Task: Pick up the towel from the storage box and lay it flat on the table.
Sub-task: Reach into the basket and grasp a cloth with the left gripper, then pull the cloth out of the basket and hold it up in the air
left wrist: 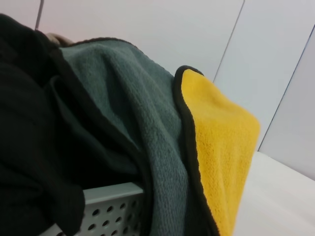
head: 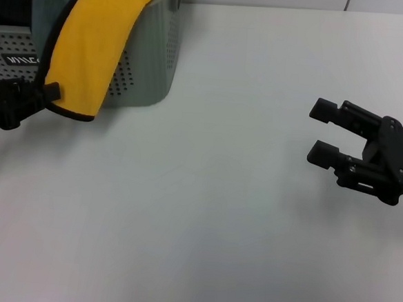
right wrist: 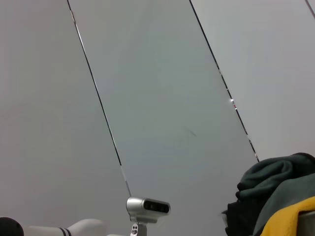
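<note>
- The towel hangs over the near rim of the storage box at the table's far left, yellow face outward, its black-bound lower edge reaching down almost to the tabletop.
- From the left wrist view the towel shows its grey-green side bunched on top of the box, with the yellow side folded down over the outside; a strip of the perforated box wall shows below it.
- The storage box stands upright on the table; its perforated side and part of a dark label with white lettering are visible left of the towel.
- The left gripper sits at the towel's lower left corner, its black fingers meeting the bound edge there; I cannot tell whether they are clamped on the cloth.
- The right gripper hovers above the table on the right side, well apart from the box, its two fingers spread with a clear gap and nothing between them.
- The right wrist view catches the towel heaped in the box from afar, against pale wall panels.
</note>
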{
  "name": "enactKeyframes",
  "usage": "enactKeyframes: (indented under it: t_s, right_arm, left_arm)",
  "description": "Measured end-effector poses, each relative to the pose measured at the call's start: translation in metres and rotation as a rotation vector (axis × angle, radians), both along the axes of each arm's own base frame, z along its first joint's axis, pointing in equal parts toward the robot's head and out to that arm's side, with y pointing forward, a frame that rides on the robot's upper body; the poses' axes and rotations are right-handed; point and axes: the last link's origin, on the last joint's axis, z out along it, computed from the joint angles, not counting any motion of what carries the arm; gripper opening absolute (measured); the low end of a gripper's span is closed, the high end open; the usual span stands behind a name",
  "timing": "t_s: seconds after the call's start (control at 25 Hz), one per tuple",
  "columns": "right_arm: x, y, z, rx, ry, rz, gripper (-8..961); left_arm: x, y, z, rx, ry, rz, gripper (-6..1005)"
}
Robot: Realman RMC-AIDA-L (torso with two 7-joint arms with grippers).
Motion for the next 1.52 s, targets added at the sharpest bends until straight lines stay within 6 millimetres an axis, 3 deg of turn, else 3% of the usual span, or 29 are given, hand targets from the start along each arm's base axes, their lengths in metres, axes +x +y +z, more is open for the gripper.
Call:
enactKeyframes:
  t_s: [0.48, 0.72, 0.84, 1.04, 1.52]
  right_arm:
    - [0.001, -0.002, 0.000, -0.002, 0.004, -0.004, 779]
    - [0.002, -0.003, 0.000, -0.002, 0.004, -0.006, 779]
    - [0.002, -0.003, 0.000, -0.002, 0.004, -0.007, 779]
    - [0.001, -0.002, 0.000, 0.000, 0.004, -0.002, 779]
    - [0.001, -0.003, 0.000, 0.032, 0.005, 0.014, 779]
  left_arm:
    - [-0.001, -0.002, 0.002, 0.013, -0.007, -0.001, 9]
    - [0.005, -0.008, 0.003, 0.021, -0.053, -0.038, 9]
    - [0.021, -0.018, 0.014, 0.037, -0.145, -0.153, 9]
    - [0.055, -0.040, 0.048, 0.104, -0.342, -0.424, 9]
    - [0.104, -0.046, 0.079, 0.059, -0.366, -0.730, 9]
